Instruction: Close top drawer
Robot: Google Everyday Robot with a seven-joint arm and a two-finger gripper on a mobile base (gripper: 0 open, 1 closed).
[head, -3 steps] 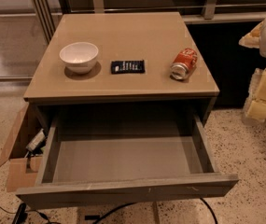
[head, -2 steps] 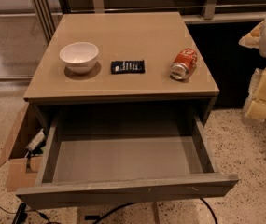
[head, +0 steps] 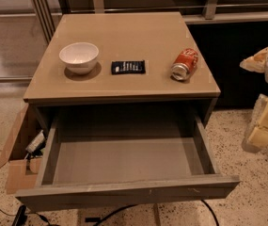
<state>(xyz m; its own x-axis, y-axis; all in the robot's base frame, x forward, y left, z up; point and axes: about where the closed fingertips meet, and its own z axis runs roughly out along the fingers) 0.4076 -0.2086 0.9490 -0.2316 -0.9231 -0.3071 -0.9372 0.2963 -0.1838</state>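
The top drawer [head: 124, 163] of the grey-taupe cabinet stands pulled far out toward me. Its grey inside is empty. Its plain front edge [head: 129, 192], with small white scuffs, runs across the bottom of the camera view. My gripper [head: 261, 125] shows as cream and white parts at the right edge of the view. It hangs beside the cabinet, right of the drawer's right side wall and apart from it, holding nothing that I can see.
On the cabinet top [head: 138, 32] stand a white bowl [head: 79, 56], a black packet [head: 128, 67] and a red soda can [head: 184, 64] lying on its side. An open brown cardboard box [head: 17, 152] sits on the floor at the left. Black cables [head: 119, 212] run under the drawer.
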